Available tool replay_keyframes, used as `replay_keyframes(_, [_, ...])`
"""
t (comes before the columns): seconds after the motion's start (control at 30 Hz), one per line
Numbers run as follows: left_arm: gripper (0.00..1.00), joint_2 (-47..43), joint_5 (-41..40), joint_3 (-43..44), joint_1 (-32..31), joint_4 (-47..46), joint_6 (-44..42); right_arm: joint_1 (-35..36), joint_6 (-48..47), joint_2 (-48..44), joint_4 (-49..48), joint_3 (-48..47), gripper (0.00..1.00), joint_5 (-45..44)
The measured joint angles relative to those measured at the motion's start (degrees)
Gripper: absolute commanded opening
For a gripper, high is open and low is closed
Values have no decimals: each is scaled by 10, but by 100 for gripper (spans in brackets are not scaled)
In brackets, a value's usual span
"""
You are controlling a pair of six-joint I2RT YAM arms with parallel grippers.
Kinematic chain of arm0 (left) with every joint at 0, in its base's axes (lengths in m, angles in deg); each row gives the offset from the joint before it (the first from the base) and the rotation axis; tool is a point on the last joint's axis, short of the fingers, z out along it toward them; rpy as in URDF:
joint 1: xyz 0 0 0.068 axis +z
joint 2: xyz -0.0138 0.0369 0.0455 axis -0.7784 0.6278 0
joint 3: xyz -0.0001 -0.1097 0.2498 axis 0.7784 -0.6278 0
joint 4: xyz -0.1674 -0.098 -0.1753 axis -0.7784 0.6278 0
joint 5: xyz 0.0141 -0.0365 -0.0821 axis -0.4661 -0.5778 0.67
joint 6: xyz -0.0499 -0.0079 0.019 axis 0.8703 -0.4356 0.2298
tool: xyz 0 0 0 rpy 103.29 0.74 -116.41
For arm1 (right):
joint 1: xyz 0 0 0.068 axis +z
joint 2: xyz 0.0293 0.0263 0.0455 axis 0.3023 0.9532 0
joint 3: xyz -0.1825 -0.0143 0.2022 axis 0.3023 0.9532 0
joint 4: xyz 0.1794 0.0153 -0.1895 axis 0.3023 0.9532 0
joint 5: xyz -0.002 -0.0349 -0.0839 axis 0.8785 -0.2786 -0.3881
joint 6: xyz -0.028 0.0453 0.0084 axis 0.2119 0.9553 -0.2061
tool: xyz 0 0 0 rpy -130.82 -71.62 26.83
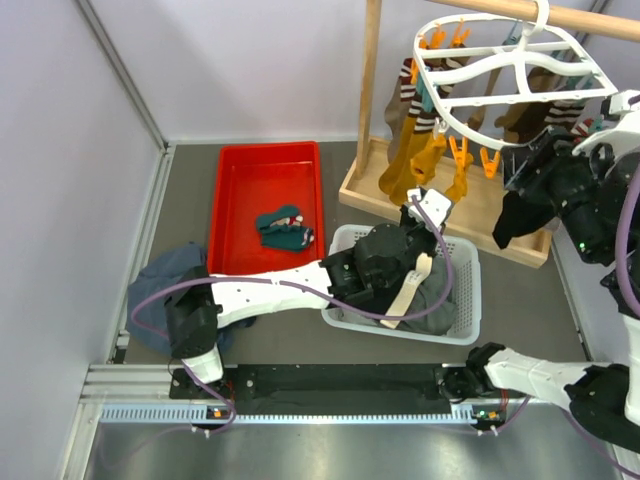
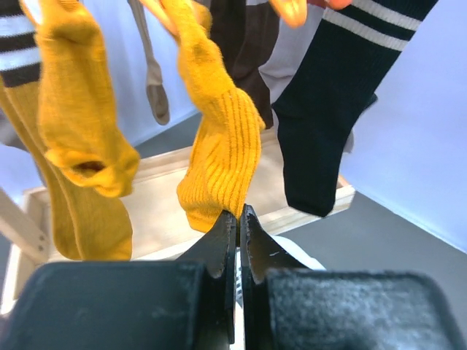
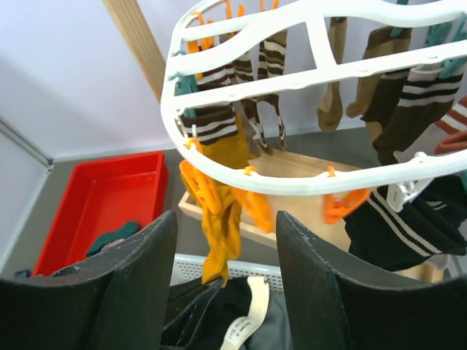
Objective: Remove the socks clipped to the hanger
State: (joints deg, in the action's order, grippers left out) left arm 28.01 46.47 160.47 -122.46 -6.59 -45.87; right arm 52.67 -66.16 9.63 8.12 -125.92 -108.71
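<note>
The white hanger hangs from the wooden pole with several socks clipped round its rim. My left gripper reaches up over the basket. Its jaws are shut, pinching the toe of a hanging mustard sock. That sock hangs from an orange clip. A second mustard sock hangs to its left and a black sock with white stripes to its right. My right gripper stands open and empty just under the hanger's near rim, at the right. Brown-white striped socks hang on the far side.
A red tray at the left holds a pair of teal socks. A white basket of dark clothes sits under the left arm. The wooden rack's base lies below the hanger. A blue-grey garment lies by the left arm's base.
</note>
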Motion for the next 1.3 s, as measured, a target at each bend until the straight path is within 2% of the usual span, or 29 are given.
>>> replay_keyframes(0.13, [0,0,-26,0,-11,-7,-23,0,2,45,12,-53,56,19])
replay_keyframes(0.4, [0,0,-56,0,-25,-19,-58,5,0,132,15,-54,56,35])
replay_keyframes(0.77, [0,7,-72,10,-30,-22,-81,62,-15,166,27,-54,52,-71])
replay_keyframes(1.3, [0,9,-97,11,-40,-41,-114,96,-16,169,39,-23,51,-153])
